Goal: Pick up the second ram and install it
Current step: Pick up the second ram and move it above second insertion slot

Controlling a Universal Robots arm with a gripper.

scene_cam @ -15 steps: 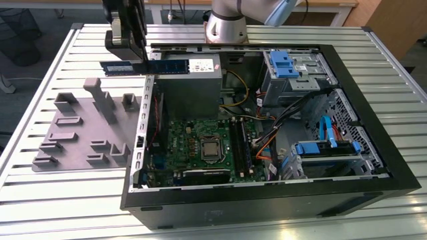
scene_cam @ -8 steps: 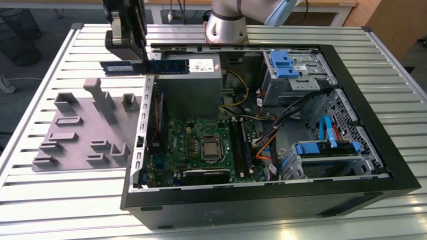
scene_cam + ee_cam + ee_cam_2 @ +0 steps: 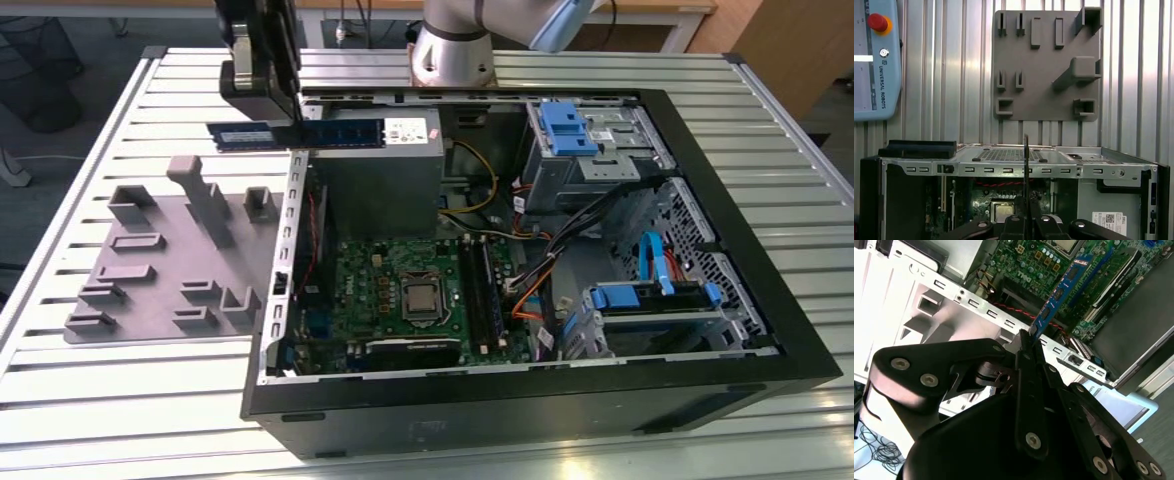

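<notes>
The second ram (image 3: 340,133) is a thin blue stick with a white label. It hangs level in the air above the case's rear left corner in the exterior view. My gripper (image 3: 295,128) is shut on it near its middle. In the second wrist view the ram (image 3: 1061,292) juts out from between the black fingertips (image 3: 1026,347), over the green motherboard (image 3: 1039,262). The first wrist view catches the ram (image 3: 1026,170) edge-on as a dark line rising from the gripper (image 3: 1026,217). The black slot rails (image 3: 482,290) lie on the motherboard (image 3: 387,290) well below.
The open black PC case (image 3: 747,200) lies on the slatted metal table (image 3: 801,420), with blue drive bays (image 3: 574,130), cables and a power supply (image 3: 380,170) inside. A grey fixture plate (image 3: 160,260) sits left of the case. A teach pendant (image 3: 876,55) lies beside the plate.
</notes>
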